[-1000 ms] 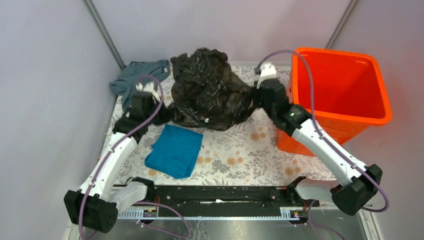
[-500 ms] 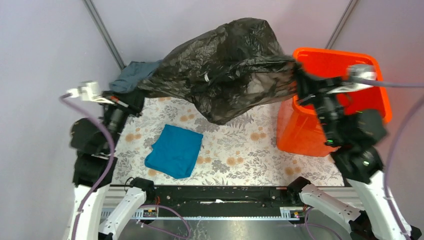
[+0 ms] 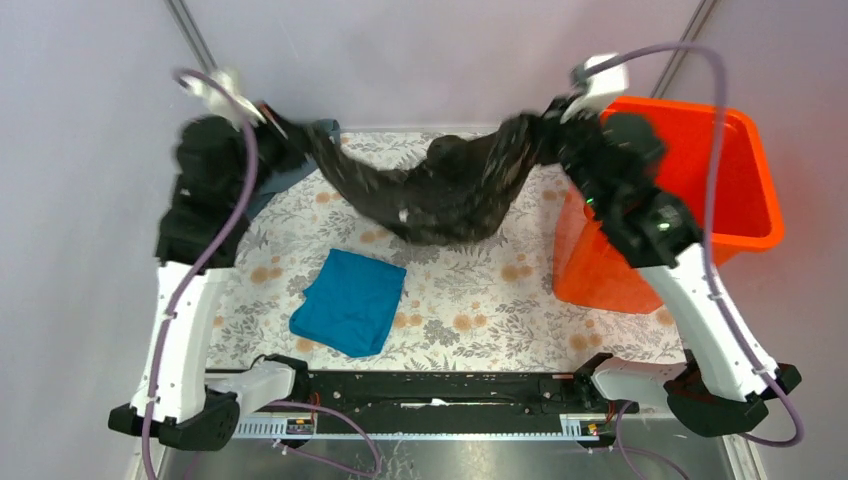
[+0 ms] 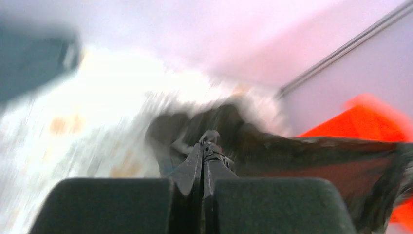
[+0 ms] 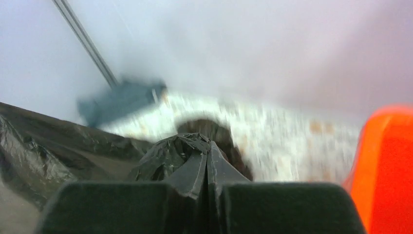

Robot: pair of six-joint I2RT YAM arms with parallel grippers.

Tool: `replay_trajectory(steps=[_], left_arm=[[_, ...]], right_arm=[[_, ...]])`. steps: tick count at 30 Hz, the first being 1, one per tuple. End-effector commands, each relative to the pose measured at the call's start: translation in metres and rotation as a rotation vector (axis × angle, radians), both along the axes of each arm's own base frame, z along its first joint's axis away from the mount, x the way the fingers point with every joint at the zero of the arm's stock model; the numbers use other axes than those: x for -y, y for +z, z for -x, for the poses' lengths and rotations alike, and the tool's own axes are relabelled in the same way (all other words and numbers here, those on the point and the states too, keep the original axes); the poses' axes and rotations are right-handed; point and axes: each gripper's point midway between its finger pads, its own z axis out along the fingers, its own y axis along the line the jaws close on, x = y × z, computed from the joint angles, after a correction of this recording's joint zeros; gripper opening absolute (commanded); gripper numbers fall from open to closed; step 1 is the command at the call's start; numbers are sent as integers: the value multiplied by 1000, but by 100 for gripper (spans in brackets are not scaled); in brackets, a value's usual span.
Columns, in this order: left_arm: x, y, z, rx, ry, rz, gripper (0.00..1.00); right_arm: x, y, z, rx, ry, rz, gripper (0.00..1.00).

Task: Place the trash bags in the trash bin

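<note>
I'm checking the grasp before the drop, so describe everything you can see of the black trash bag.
The trash bag is thin, crinkled, glossy black plastic, stretched like a hammock between the arms. The left end effector pinches one end, the right end effector the other. Its middle sags over the floral table; contact there is unclear. It hangs outside the orange trash bin.

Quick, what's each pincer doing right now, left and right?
Left pincer: closed, holding one end of the black trash bag.
Right pincer: closed, holding the other end of the same bag.
</note>
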Motion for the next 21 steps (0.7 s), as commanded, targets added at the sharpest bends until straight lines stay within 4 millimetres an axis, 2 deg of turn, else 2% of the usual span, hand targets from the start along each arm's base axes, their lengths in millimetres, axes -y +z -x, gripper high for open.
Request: replay_trajectory(steps=[1,3,4,5,6,7,8,10,11,13,15,16,17,18,19,21], left_arm=[[7,233,66,640,-131,180,0],[3,264,104,801,-162,228,0],[-1,265,118,854,-157,248,0],[-6,257,125,882,-142,257,0],[-12,243,128,888,-108,260,0],[-18,219,121,849,-61,251,0],[-26,191,111,788,-2,240,0],[-41,110,79,547,131,184,0],[-45,52,64,374,180,137,0],[-45,-27,54,152,207,77,0],[-36,-81,53,18,167,52,0],[-30,-96,53,-28,137,52,0],[-25,-106,51,-61,114,53,0],[-19,-106,48,-74,88,60,0],[-15,-98,43,-73,71,65,0],[0,-53,31,-4,-1,89,0]], right_arm=[[19,177,40,391,53,-192,0],[26,207,70,482,114,-285,0],[25,208,79,516,147,-318,0],[26,204,89,538,173,-341,0],[25,192,94,541,196,-350,0],[25,179,97,537,202,-355,0],[27,157,95,505,188,-347,0],[26,95,71,354,103,-297,0],[25,56,58,251,61,-268,0],[11,-16,45,61,46,-238,0],[-6,-68,43,-73,91,-215,0],[-12,-83,42,-113,106,-205,0],[-15,-89,40,-131,114,-193,0],[-16,-87,37,-128,115,-181,0],[-16,-77,34,-107,113,-170,0],[-14,-35,29,-23,115,-156,0]])
